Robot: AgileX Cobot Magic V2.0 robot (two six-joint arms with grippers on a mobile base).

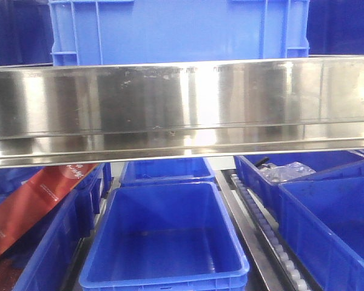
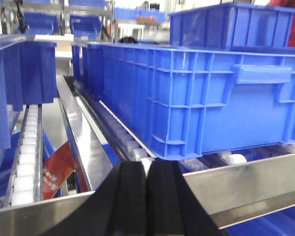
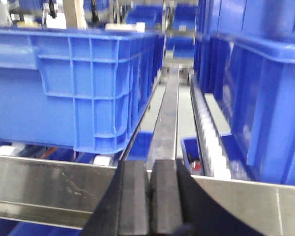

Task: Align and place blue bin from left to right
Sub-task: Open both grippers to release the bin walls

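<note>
**Desk:** Where is the blue bin [image 1: 179,30] sitting?

**Me:** From my seat I see it on the upper roller level, right behind the steel front rail [image 1: 182,103]. In the front camera it fills the space above that rail. In the left wrist view it rests on white rollers [image 2: 137,152] just past the rail, its ribbed corner nearest the camera, and a second crate [image 2: 233,24] stands beyond it.

**Desk:** And your pincers?

**Me:** The left gripper [image 2: 146,196] is clenched on nothing, black pads pressed together, hovering on the near side of the rail and not touching the bin. The right gripper [image 3: 150,196] is the same: clamped tight, empty, in front of the rail, with the bin's other corner up and to its left.

**Desk:** Below the rail?

**Me:** Darker smooth bins [image 1: 164,242], the middle one empty, and a red carton [image 1: 30,200] to the left.
</note>
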